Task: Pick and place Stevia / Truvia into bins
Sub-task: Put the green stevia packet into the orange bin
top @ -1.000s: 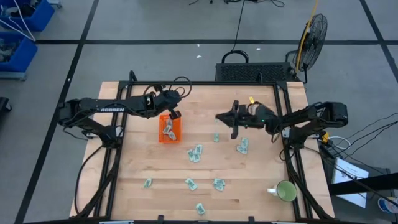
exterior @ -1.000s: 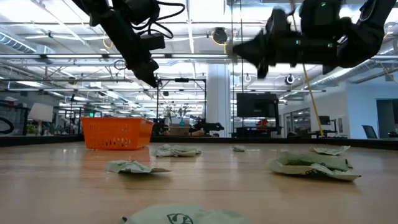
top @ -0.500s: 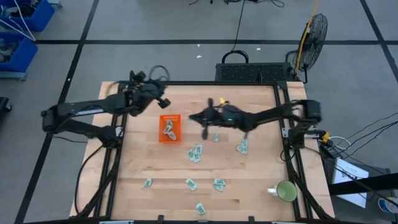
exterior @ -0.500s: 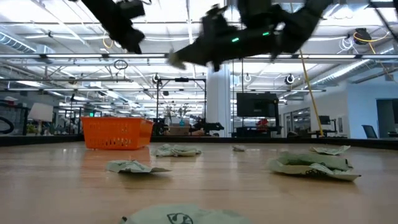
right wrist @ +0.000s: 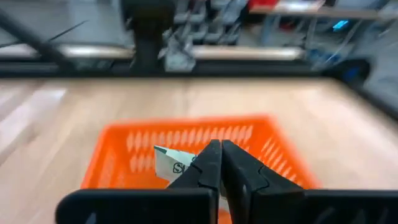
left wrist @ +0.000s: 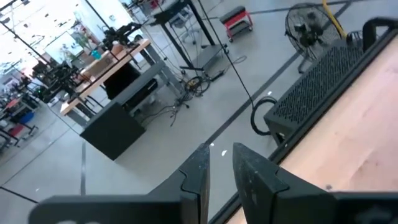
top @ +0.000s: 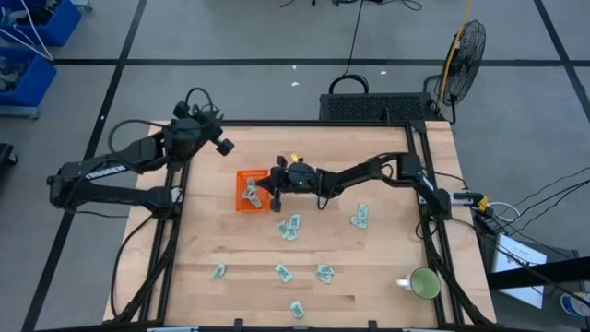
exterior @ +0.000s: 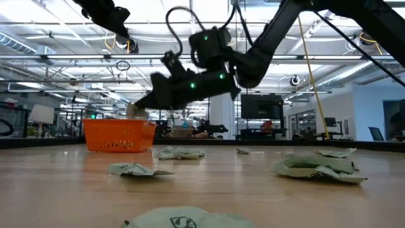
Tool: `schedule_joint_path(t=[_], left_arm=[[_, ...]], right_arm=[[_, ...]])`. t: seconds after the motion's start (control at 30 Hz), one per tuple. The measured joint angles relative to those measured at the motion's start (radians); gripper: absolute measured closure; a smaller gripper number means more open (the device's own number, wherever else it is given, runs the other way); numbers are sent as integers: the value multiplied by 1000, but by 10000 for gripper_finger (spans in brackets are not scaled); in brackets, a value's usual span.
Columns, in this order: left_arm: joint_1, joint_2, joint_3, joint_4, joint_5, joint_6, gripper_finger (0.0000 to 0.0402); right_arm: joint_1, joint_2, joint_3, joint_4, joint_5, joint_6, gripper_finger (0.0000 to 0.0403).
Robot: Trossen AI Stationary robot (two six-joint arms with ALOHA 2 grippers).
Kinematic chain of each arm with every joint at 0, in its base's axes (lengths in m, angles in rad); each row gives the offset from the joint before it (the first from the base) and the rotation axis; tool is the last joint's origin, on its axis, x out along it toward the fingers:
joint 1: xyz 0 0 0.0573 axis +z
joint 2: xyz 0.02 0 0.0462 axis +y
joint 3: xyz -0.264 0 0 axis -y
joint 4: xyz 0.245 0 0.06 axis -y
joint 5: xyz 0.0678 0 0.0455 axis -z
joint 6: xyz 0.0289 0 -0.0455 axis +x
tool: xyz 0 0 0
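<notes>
The orange bin (top: 241,204) stands left of the table's middle and holds a few pale green and white sachets (top: 249,190). My right gripper (top: 276,192) hovers at the bin's right rim (right wrist: 283,155), shut on one sachet (right wrist: 169,164). In the low view it (exterior: 140,107) hangs just above the bin (exterior: 119,135). Several more sachets lie flat on the wood, such as one (top: 289,227) near the middle and another (top: 359,217) farther right. My left gripper (top: 221,145) is raised over the table's far left corner, open by a narrow gap (left wrist: 219,155). My right gripper pinches one sachet between its two fingers, with most of the paper (right wrist: 177,167) sticking out to one side of them. The fingers come from the table's right, slanting slightly down. The sachet is lifted clear, above the bin's right side (exterior: 134,111).
A round green mug (top: 424,284) stands at the near right corner. Loose sachets are scattered along the near part of the table (top: 282,272) (top: 324,273) (top: 219,271) (top: 297,308). A black metal frame (top: 304,124) borders the far edge.
My right gripper has swept from the table's right half toward the left and downward, carrying its sachet to the bin's right rim. My left gripper has drawn back from above the bin toward the far left corner and risen.
</notes>
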Motion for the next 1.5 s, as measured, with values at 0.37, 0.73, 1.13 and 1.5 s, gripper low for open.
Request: schedule_joint_path(t=[0.37, 0.73, 1.13, 1.5], left_arm=[[0, 1, 0, -48, 3, -51, 325], [0, 1, 0, -142, 58, -113, 325], [0, 2, -1, -235, 125, -203, 325], [0, 2, -1, -235, 126, -205, 325]], right_arm=[[-10, 6, 0, -46, -36, 20, 337], [-3, -147, -5, -132, -36, -162, 312], [81, -436, -5, -1071, 13, -55, 303], [167, -469, -252, -1084, 252, 126, 263]])
